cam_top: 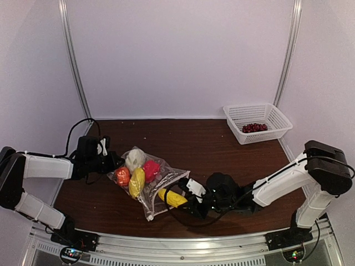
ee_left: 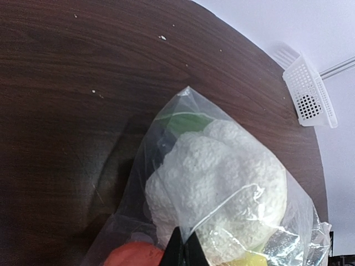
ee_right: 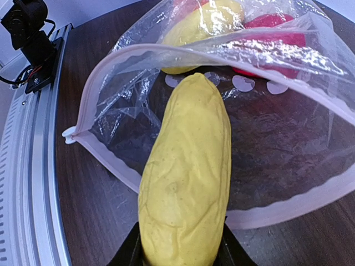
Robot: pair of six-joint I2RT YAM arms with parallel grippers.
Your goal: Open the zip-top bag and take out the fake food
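The clear zip-top bag [cam_top: 161,185] lies on the table with its mouth gaping toward the right arm; the pinkish-white zip strip [ee_right: 105,72] is parted. My left gripper [ee_left: 186,250] is shut, pinching the plastic of the bag [ee_left: 166,127] at its far closed end. Inside are a white bumpy piece [ee_left: 222,177], an orange piece [ee_left: 132,256], a yellow piece [ee_right: 205,22] and a red piece [ee_right: 274,25]. My right gripper [ee_right: 180,250] is shut on a long yellow fake food [ee_right: 186,172], which lies across the lower zip strip, half out of the mouth.
A white mesh basket [cam_top: 273,115] stands at the back right with a dark grape cluster [cam_top: 254,127] in it. The table's front rail [ee_right: 30,166] runs close in front of the right gripper. White walls close in the sides and back.
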